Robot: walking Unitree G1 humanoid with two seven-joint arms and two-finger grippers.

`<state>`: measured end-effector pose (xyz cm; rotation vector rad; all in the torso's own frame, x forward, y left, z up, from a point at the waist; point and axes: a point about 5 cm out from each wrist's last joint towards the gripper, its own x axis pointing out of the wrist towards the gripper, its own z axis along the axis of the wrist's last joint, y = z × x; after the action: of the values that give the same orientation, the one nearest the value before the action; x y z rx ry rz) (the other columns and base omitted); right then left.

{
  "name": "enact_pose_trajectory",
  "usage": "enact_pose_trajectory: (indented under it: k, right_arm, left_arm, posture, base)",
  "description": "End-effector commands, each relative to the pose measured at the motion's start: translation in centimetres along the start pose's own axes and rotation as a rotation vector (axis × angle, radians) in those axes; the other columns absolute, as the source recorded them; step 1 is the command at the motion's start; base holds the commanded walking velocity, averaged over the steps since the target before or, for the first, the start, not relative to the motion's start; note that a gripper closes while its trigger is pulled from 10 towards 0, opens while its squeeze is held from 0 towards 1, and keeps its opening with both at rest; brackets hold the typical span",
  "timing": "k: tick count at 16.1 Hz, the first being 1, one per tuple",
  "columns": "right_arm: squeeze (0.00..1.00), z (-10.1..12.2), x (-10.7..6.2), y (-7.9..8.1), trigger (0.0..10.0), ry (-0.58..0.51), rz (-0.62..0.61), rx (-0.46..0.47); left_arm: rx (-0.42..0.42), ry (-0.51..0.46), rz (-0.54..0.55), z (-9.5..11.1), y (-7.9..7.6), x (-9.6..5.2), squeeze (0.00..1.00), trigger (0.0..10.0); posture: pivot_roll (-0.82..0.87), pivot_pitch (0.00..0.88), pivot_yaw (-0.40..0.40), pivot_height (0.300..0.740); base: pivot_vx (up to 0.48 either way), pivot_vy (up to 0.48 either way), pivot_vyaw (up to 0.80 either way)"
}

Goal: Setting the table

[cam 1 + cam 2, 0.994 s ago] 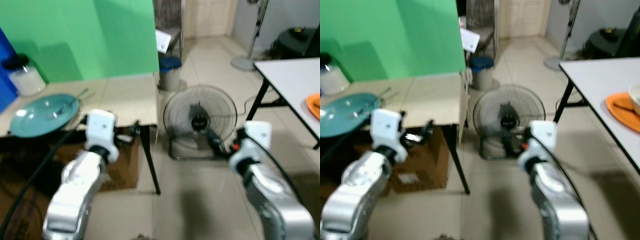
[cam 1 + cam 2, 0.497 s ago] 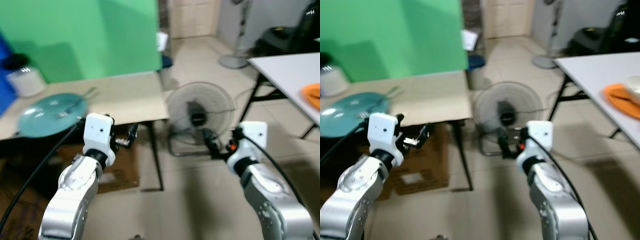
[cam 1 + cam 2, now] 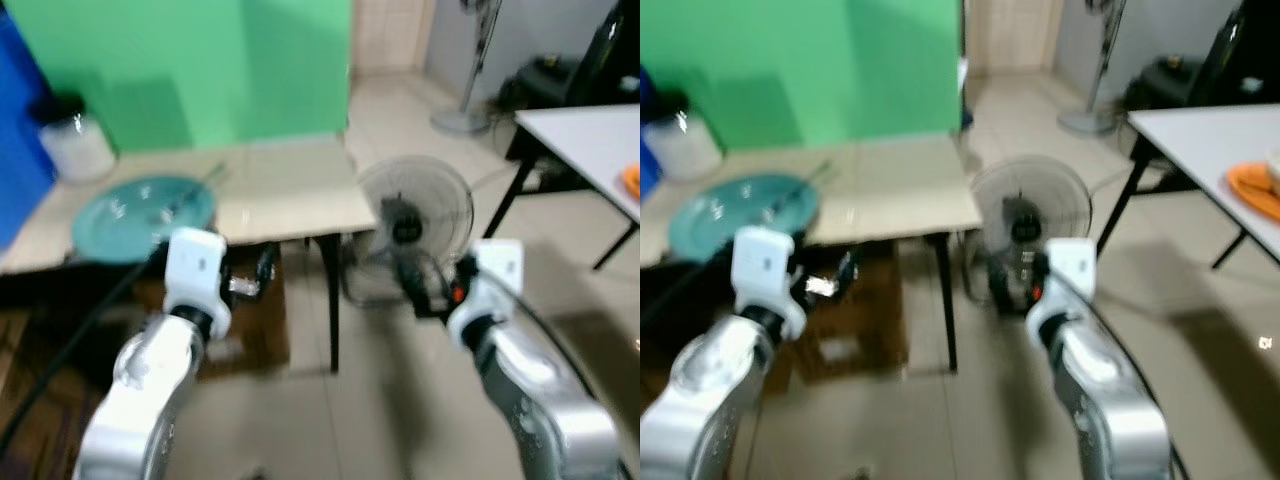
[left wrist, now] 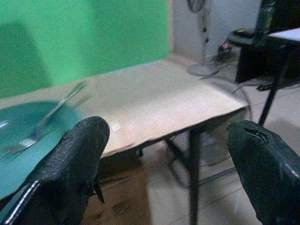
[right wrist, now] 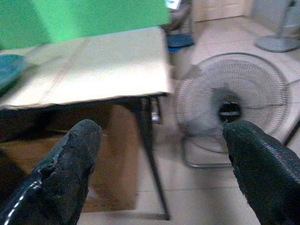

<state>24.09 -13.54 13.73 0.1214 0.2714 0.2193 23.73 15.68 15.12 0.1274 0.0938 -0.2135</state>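
A teal plate (image 3: 143, 203) lies on the left part of a tan table (image 3: 290, 195), with a fork (image 3: 196, 186) resting across its far rim. The same plate (image 4: 18, 136) and fork (image 4: 47, 119) appear in the left wrist view. My left gripper (image 4: 168, 164) is held in front of the table's near edge, open and empty. My right gripper (image 5: 161, 164) is open too, out past the table's right corner and facing a floor fan. A white table (image 3: 590, 130) stands at the right, with an orange plate (image 3: 1255, 188) near its edge.
A round floor fan (image 3: 413, 212) stands on the tiles just right of the tan table's leg. A white jar with a black lid (image 3: 72, 142) sits at the table's back left. A cardboard box (image 3: 845, 320) is under the table. A green screen (image 3: 190, 70) backs the table.
The whole picture has slid to the right, so the camera has turned left toward the tan table. Both arms keep their pose, grippers open.
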Motion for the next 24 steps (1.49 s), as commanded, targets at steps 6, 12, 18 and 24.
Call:
enact_pose_trajectory:
  k: [6, 12, 18, 24]
  right_arm:
    - [1.0, 0.6, 0.2, 0.8, 10.0, -0.017, 0.073, -0.04]
    - [1.0, 1.1, 0.4, 0.7, 10.0, -0.034, 0.068, -0.058]
    - [1.0, 1.3, 1.0, 1.1, 10.0, -0.041, 0.089, -0.066]
    - [1.0, 1.4, 1.4, 1.4, 10.0, -0.05, 0.102, -0.072]
  left_arm:
    - [-0.009, -0.032, 0.044, 0.9, 0.9, 0.2, 0.0, 10.0]
    - [-0.017, -0.038, 0.013, 1.1, 0.5, 0.8, 0.0, 10.0]
    - [-0.01, -0.039, 0.021, 1.2, 1.0, 0.5, 0.0, 10.0]
    - [0.003, -0.031, 0.028, 1.1, 1.5, 0.2, 0.0, 10.0]
  posture:
    - [0.14, 0.0, 0.042, 0.74]
    - [0.13, 0.0, 0.054, 0.74]
    - [0.16, 0.0, 0.044, 0.74]
    - [0.17, 0.0, 0.037, 0.74]
  base:
    - [0.082, 0.0, 0.26]
    - [0.248, 0.0, 0.53]
    - [0.25, 0.0, 0.53]
    - [0.247, 0.0, 0.52]
